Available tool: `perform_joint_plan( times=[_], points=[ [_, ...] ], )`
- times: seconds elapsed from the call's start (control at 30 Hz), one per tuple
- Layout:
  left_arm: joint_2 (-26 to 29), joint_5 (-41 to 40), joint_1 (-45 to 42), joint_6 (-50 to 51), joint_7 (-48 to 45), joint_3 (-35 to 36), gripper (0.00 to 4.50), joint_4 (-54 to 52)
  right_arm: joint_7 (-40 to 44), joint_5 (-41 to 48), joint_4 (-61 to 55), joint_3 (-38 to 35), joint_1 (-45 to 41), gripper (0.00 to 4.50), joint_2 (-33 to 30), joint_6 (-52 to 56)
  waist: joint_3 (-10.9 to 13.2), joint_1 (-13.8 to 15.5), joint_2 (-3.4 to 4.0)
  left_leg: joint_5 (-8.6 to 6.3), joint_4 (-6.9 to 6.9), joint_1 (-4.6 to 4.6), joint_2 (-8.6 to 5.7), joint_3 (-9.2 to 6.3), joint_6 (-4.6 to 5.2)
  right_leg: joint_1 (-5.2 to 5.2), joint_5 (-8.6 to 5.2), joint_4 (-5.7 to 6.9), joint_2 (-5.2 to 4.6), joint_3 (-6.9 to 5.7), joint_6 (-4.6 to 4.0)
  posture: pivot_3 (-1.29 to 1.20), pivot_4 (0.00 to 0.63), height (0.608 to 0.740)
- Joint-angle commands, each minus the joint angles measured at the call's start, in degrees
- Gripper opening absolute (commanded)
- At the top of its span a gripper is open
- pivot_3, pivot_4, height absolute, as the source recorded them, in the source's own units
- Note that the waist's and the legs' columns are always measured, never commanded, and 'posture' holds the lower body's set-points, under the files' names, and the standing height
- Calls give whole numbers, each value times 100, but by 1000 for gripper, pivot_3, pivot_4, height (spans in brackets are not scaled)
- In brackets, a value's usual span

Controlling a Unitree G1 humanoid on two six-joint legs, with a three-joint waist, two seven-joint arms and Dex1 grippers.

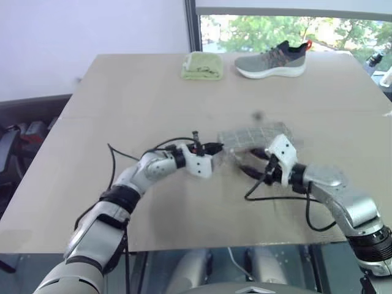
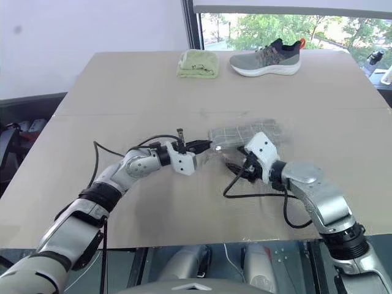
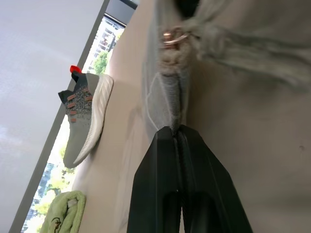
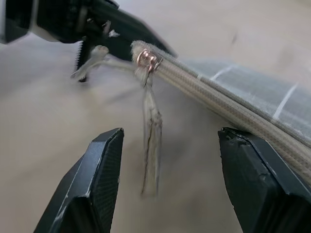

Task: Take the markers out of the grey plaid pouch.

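The pouch is held lifted just above the tabletop, near the middle of it and well short of the shoe and the folded green cloth at the far edge. The left fingers are clenched on the pouch's end fabric, right beside the zip slider. The right fingers are spread wide, one on each side of the pale cord pull that hangs from the slider, and nothing is gripped by them yet.

The zip looks fully closed along the visible edge, so the markers are taken to be inside the pouch; none can be seen, and the lining is hidden too.

Several slips can be foreseen. The cord is thin and hangs loose, so it could be missed or pinched only at its tip if the right fingers are closed off-centre, and it would then slide free under a pull. The left hold is on a narrow strip of fabric; a hard tug on the slider could drag the pouch out of that pinch. Because the pouch hangs by one end, it may twist as the zip is drawn, and the slider could jam
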Motion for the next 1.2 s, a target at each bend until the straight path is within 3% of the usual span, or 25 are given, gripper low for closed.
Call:
perform_joint_plan(
  times=[0.03, 0.63, 0.87, 1.0, 1.13, 1.2],
  points=[
    [-40, -163, 39, 133, -113, 191, 24, -380, 0, -680, 39, 126, -197, 3149, -69, -845, 0, -8, 0, 0, 0, 0, 0, 0, 0, 1, 0, 0, 0, 0, 0, 0, 150, 740],
    [-471, -760, 136, 1056, -591, 592, 24, -721, 44, -2597, 977, 309, -272, 3149, -386, -2990, 0, -23, 0, 0, 1, 1, 1, 6, 0, 3, 0, 2, 3, 7, 0, 0, 150, 740],
    [-443, -876, 255, 1154, -789, 611, 24, -1007, -214, -3035, 1632, 263, -526, 3149, -216, -3212, 0, -39, 0, 0, 1, 4, 2, 10, -1, 3, 0, 5, 5, 13, -1, 0, 150, 740],
    [-428, -925, 285, 1180, -907, 627, 0, -1077, -231, -3129, 1756, 302, -628, 1993, -126, -3266, 0, -58, 0, 0, 1, 6, 3, 12, -1, 2, 0, 6, 5, 15, -1, 0, 150, 740],
    [-419, -951, 296, 1167, -961, 640, 0, -1079, -237, -3161, 1755, 276, -640, 49, -59, -3276, 0, -77, 0, 0, 1, 6, 3, 12, -1, 2, 0, 6, 5, 16, -1, 0, 150, 740],
    [-426, -984, 307, 1137, -964, 659, 0, -1057, -243, -3168, 1734, 255, -625, 49, -47, -3268, 0, -88, 0, 0, 1, 6, 3, 12, -1, 2, 0, 6, 5, 16, -1, 0, 150, 740]
  ],
)
